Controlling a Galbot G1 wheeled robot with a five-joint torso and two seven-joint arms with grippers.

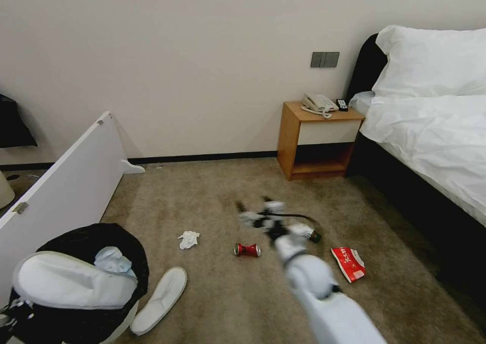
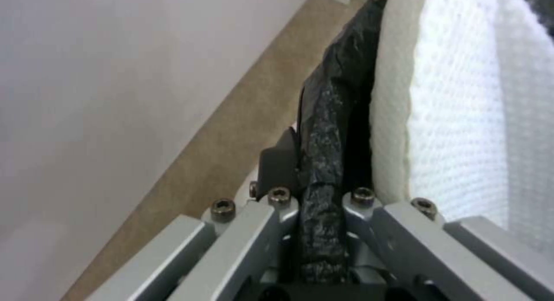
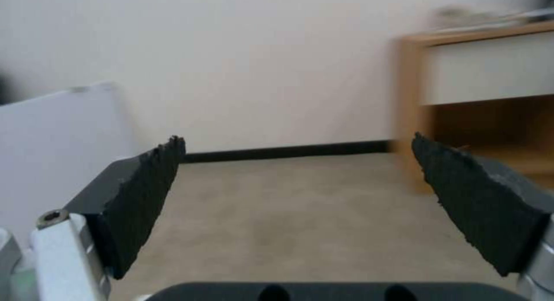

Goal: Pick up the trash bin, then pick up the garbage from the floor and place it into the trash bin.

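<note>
Down in the near left corner of the head view sits the trash bin (image 1: 101, 263), round and white, its crinkly black liner folded over the rim, and it is loaded: one white slipper (image 1: 71, 281) lies across its mouth, sole down, with a crumpled pale tissue (image 1: 112, 259) tucked beside it. The left gripper (image 2: 323, 197) is clamped on the bin's rim, jaws pinched onto the wrinkled black plastic, the slipper's waffle-textured cloth (image 2: 456, 119) pressing right alongside. On the carpet just beside the bin lies the second slipper (image 1: 159, 299), flat and oval. Further out, a scrunched white tissue (image 1: 189, 239), then a crushed red can (image 1: 247, 250) pinched at the waist, lying on its side. Right of that is a flat red packet (image 1: 348, 263) with white lettering. The right arm reaches out over the short-pile beige carpet (image 1: 212, 293), blurred, and its gripper (image 1: 271, 217) hangs out beyond the can; between the can and the packet lies a small bottle with a dark cap. The right wrist view settles it: the right gripper (image 3: 297, 179) is spread wide, its two black ribbed pads (image 3: 144, 197) well apart with bare carpet between them. Beyond stand a wooden nightstand (image 1: 316, 141) carrying a telephone (image 1: 319, 103), a bed (image 1: 430, 131) in white linen, and a white panel (image 1: 66, 177) leaning at the left.
</note>
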